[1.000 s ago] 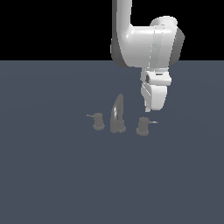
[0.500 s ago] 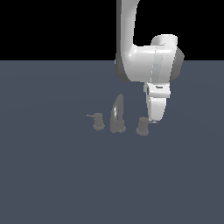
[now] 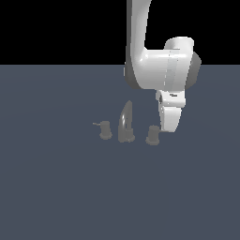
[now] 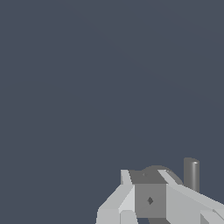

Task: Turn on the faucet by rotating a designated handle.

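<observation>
The faucet (image 3: 125,123) stands on the grey floor, its tall curved spout between two stubby knobs. The handle (image 3: 153,135) is the knob on the exterior view's right; my gripper covers its lever there. The smaller knob (image 3: 105,130) with a short dark lever is on the left. My gripper (image 3: 168,128) hangs low, close beside the handle on its right side, with no gap showing between the fingers. In the wrist view the gripper (image 4: 150,192) sits over a grey rounded knob top (image 4: 153,169), with a grey rod (image 4: 191,174) beside it.
The flat dark grey floor (image 3: 56,197) runs all around the faucet. The white arm (image 3: 140,51) comes down from above, behind the spout.
The gripper has come down and shifted slightly to the exterior view's right, from above the handle to beside it, now covering the lever. The faucet parts have not visibly moved.
</observation>
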